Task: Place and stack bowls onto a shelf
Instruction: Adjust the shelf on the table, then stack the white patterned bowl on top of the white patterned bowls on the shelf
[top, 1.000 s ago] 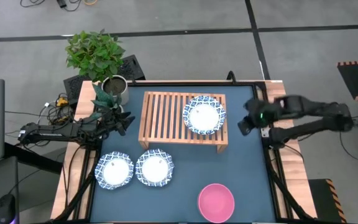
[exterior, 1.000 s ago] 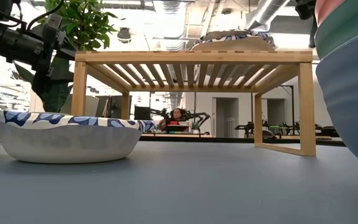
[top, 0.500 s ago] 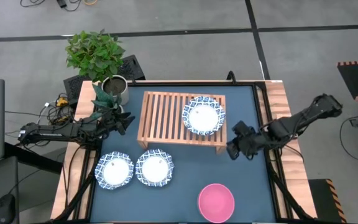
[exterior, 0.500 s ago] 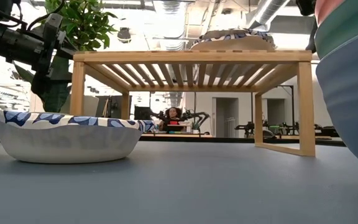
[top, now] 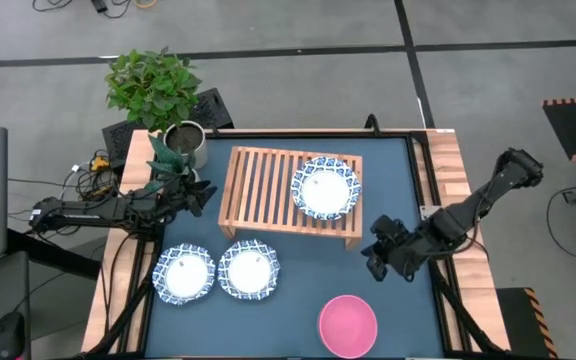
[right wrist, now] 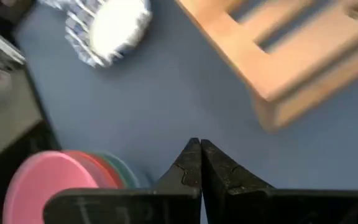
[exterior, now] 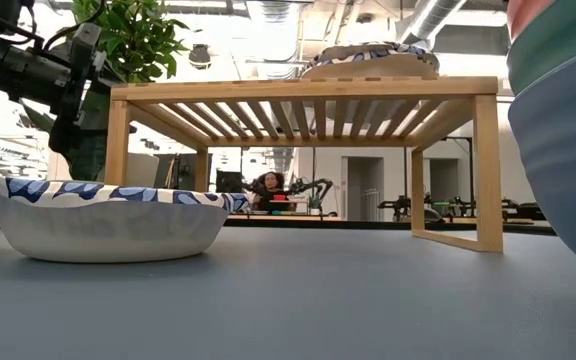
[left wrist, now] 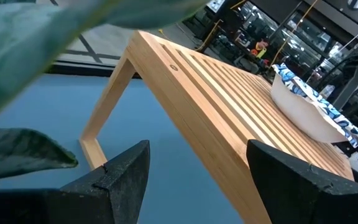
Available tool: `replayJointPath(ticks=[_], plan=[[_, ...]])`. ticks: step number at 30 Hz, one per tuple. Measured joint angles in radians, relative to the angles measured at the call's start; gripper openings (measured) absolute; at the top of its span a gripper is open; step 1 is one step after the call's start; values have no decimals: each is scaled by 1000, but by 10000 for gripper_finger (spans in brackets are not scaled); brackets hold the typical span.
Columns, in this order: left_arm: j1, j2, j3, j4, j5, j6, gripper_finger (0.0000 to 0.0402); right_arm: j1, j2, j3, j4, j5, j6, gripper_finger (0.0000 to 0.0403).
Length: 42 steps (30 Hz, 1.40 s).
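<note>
The light-wood shelf (top: 288, 195) stands mid-table on its short legs. One white bowl with a blue patterned rim (top: 326, 187) sits on its slatted top at the right end, also in the low view (exterior: 373, 58). Two more patterned bowls (top: 184, 273) (top: 249, 270) rest on the table near the front left. A pink bowl (top: 348, 325) tops a stack with green and blue ones (exterior: 563, 120). My right gripper (top: 378, 257) is shut and empty, between the shelf's near right leg and the pink stack (right wrist: 48, 180). My left gripper (top: 200, 192) is open beside the shelf's left end (left wrist: 166, 68).
A potted plant in a white pot (top: 183, 140) stands at the far left corner, its leaves close to my left gripper. The dark blue tabletop (top: 398, 180) shows bare to the right of the shelf. A person sits far off in the room (exterior: 268, 185).
My right gripper has swung from the right of the shelf toward the table's near edge and down, ending beside the shelf's near right leg, closer to the pink stack. The shelf with its bowl has shifted a little toward the table's left.
</note>
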Motion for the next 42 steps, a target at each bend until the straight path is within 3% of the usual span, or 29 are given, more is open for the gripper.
replayJointPath(ticks=[12,33,42], plan=[[0,0,0,0,0,-8,253,-71,116,0,-19,57,-3,17],[0,0,0,0,7,-6,253,-184,119,0,-177,79,-42,24],[0,0,0,0,269,44,253,-143,-8,0,-23,55,-176,39]])
